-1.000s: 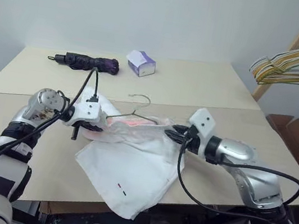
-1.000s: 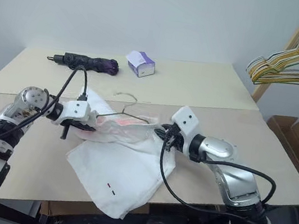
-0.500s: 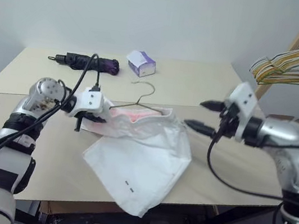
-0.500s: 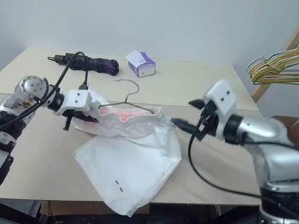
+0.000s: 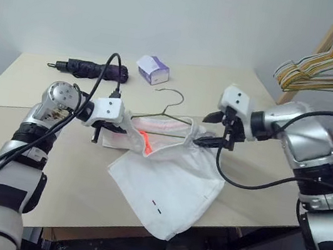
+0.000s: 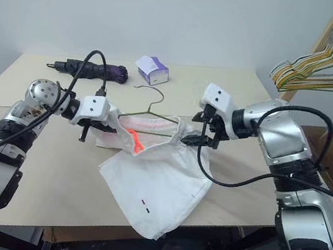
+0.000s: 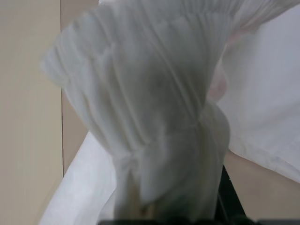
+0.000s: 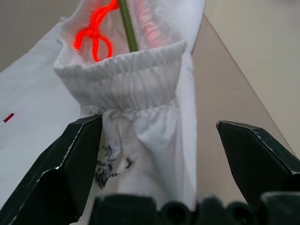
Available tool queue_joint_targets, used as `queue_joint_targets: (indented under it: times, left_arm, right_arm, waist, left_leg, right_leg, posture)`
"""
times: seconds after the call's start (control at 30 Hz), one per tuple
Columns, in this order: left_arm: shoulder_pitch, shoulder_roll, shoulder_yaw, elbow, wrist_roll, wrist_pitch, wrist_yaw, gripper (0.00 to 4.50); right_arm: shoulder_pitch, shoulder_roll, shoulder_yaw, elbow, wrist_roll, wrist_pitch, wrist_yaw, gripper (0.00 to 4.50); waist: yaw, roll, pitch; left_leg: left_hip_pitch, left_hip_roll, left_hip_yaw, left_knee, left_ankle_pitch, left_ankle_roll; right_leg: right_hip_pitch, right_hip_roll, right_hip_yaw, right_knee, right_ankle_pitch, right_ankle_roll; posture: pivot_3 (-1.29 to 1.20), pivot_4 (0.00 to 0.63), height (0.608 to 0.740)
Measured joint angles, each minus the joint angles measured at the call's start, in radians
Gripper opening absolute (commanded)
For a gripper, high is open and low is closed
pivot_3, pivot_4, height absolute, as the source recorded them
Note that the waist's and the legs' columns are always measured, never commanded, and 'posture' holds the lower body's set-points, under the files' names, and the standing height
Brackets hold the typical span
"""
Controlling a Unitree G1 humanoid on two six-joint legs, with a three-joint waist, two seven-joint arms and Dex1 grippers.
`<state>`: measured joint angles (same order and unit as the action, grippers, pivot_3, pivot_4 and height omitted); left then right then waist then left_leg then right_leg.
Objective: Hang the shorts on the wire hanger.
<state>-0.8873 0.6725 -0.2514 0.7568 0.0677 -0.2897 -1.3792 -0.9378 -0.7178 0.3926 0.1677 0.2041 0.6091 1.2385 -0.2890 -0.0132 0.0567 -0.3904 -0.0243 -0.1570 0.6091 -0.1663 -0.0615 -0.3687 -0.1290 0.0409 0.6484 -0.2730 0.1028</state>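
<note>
Our left gripper (image 5: 121,128) is pinching the gathered waistband of the shorts (image 5: 167,179), which hang from it over the near edge of the bench (image 5: 33,167). The wire hanger (image 5: 167,109) sits inside that waistband, hook poking above. Our right gripper (image 5: 211,129) is spread wide at the waistband's other end.

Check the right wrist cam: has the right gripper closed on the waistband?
No. The right gripper is open, its black fingers standing apart on either side of the shorts' gathered waistband.

Pale wall (image 5: 190,14); beige table (image 5: 223,89); wooden rack (image 5: 321,48)
</note>
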Motion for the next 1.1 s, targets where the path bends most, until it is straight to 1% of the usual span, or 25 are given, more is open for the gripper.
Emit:
queue_joint_targets:
  times: [0.1,0.13,0.17,0.53,0.73,0.8,0.83,0.87,0.9,1.1]
  left_arm:
    - [0.000,0.000,0.001,-0.003,-0.001,0.000,-0.005,0.00]
    - [0.000,0.000,0.001,-0.004,-0.001,0.000,-0.007,0.00]
    - [0.000,0.000,0.001,-0.004,-0.002,0.000,-0.009,0.00]
    - [-0.001,-0.013,0.001,-0.003,-0.010,-0.009,-0.026,0.00]
    - [-0.003,-0.029,0.005,0.007,-0.025,-0.012,-0.058,0.00]
    - [-0.003,-0.033,0.022,0.007,-0.043,-0.007,-0.080,0.62]
    - [-0.007,-0.045,0.041,0.006,-0.077,0.008,-0.096,0.87]
    - [-0.016,-0.056,0.049,0.006,-0.099,0.020,-0.103,1.24]
    - [-0.029,-0.067,0.062,0.005,-0.116,0.036,-0.103,1.48]
    - [-0.109,-0.067,0.156,0.076,-0.154,0.073,-0.017,3.55]
  right_arm:
    - [-0.014,0.033,0.028,0.038,-0.043,-0.010,-0.004,4.48]
    - [-0.021,0.045,0.030,0.054,-0.056,-0.010,-0.006,4.11]
    - [-0.028,0.048,0.031,0.065,-0.068,-0.014,-0.006,3.96]
    - [-0.024,0.055,0.049,0.077,-0.144,-0.056,0.051,0.04]
    - [0.005,0.036,0.034,0.036,-0.142,-0.050,0.074,0.01]
    - [0.014,0.034,0.021,0.027,-0.139,-0.033,0.078,0.00]
    - [0.021,0.029,0.013,0.013,-0.135,-0.019,0.078,0.00]
    - [0.030,0.025,0.007,-0.001,-0.126,0.000,0.077,0.00]
    - [0.053,0.018,-0.012,-0.030,-0.107,0.020,0.077,0.00]
    - [0.239,-0.060,-0.130,-0.210,-0.001,0.195,0.032,0.00]
  waist:
    - [-0.001,0.000,0.000]
    - [0.000,0.000,0.000]
    - [0.000,0.000,0.000]
    - [-0.001,0.000,0.000]
    - [-0.001,0.000,0.000]
    - [-0.002,0.000,0.000]
    - [-0.002,0.000,0.000]
    - [-0.002,0.000,0.000]
    - [0.000,0.000,0.000]
    - [-0.002,0.000,0.000]
  left_leg:
    - [0.000,0.000,0.000,0.000,0.000,0.000]
    - [0.001,0.000,0.000,0.000,0.000,0.000]
    - [0.001,0.000,-0.001,0.000,0.000,0.000]
    - [0.001,0.000,-0.001,0.000,0.000,0.000]
    - [0.000,0.000,-0.001,0.000,0.000,0.000]
    - [0.000,0.000,-0.001,0.000,0.000,0.000]
    - [0.000,0.000,-0.001,0.000,0.000,0.000]
    - [0.000,0.000,-0.001,0.001,0.000,0.000]
    - [0.000,0.000,-0.002,0.001,0.000,0.000]
    - [0.000,-0.001,-0.002,0.001,0.000,0.000]
  right_leg:
    - [0.000,0.000,0.000,0.001,0.000,0.000]
    - [0.000,0.000,0.000,0.001,0.000,0.000]
    - [0.000,0.000,0.000,0.001,0.000,0.000]
    - [0.000,0.000,0.000,0.001,0.000,0.000]
    - [0.000,0.000,0.000,0.001,0.000,0.000]
    - [0.000,0.000,0.000,0.001,0.000,0.000]
    - [0.000,0.000,0.000,0.001,0.000,0.000]
    - [0.000,0.000,-0.001,0.001,0.000,0.000]
    - [0.000,0.000,-0.001,0.001,0.000,0.000]
    - [0.000,-0.001,-0.001,0.000,0.000,0.001]
  posture:
    - [-0.20,0.000,0.740]
    - [-0.20,0.000,0.740]
    - [-0.20,0.000,0.740]
    - [-0.21,0.000,0.740]
    - [-0.22,0.000,0.740]
    - [-0.23,0.000,0.740]
    - [-0.23,0.000,0.740]
    - [-0.23,0.000,0.740]
    - [-0.23,0.000,0.740]
    - [-0.25,0.000,0.740]
